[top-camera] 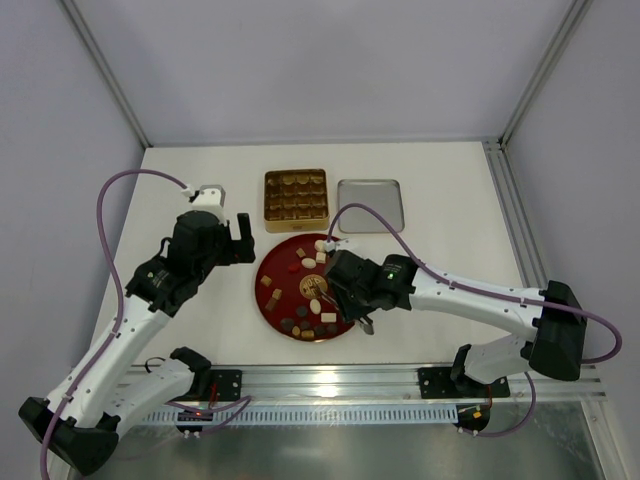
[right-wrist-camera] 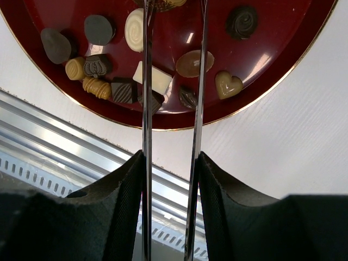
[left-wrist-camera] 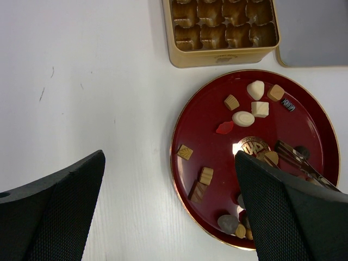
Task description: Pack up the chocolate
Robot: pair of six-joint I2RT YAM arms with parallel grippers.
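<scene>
Round, square, heart-shaped chocolate [left-wrist-camera: 243, 118] is lying on the glossy red plate [left-wrist-camera: 201, 111]; the right tool [right-wrist-camera: 171, 157] is clamping thin metal tweezers [right-wrist-camera: 147, 81] above it, the left tool [left-wrist-camera: 169, 163] is gaping near the gold box [left-wrist-camera: 217, 57].

The top view looks down on the whole table [top-camera: 200, 190] from high above its near edge. Each wrist view looks down from closer; all three share the red plate [left-wrist-camera: 209, 106] of chocolate [left-wrist-camera: 243, 118].
</scene>
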